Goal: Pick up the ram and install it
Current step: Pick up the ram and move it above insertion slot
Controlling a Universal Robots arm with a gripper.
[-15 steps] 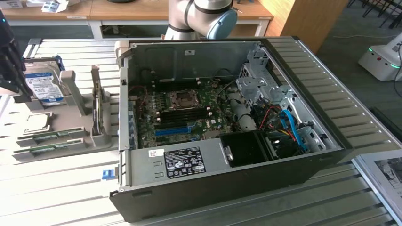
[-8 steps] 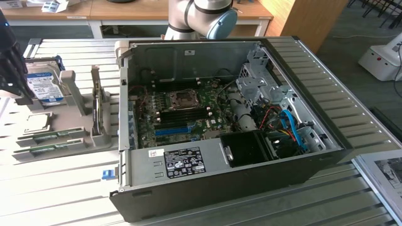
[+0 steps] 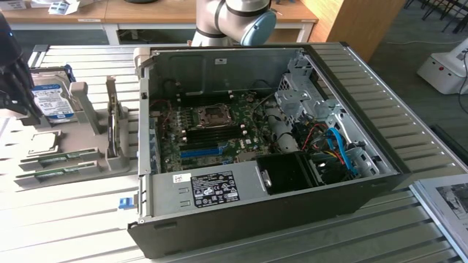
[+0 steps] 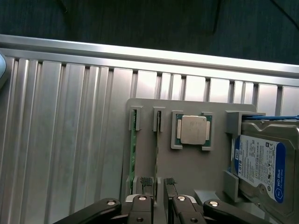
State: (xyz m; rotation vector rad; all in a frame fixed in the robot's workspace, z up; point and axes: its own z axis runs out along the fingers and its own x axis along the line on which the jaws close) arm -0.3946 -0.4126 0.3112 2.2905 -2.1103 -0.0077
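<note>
Two green ram sticks stand on edge in slots of a grey holder tray (image 4: 187, 163). One ram stick (image 4: 158, 149) runs between my fingertips; the other (image 4: 132, 154) lies one slot over. My gripper (image 4: 157, 183) hovers over the near end of the tray, open, its ribbed pads (image 4: 145, 181) on either side of the stick's line and apart from it. In the exterior view the gripper (image 3: 22, 98) hangs dark at the left edge above the tray, where the ram sticks (image 3: 57, 159) lie. The open computer case (image 3: 351, 203) shows its motherboard (image 3: 212, 131).
A square silver processor (image 4: 192, 129) sits in the tray beside the sticks. A silver hard drive (image 4: 261, 163) with a blue-white label stands in its own slot. An upright card (image 3: 111, 123) rises between tray and case. The table is ribbed metal (image 4: 70, 140).
</note>
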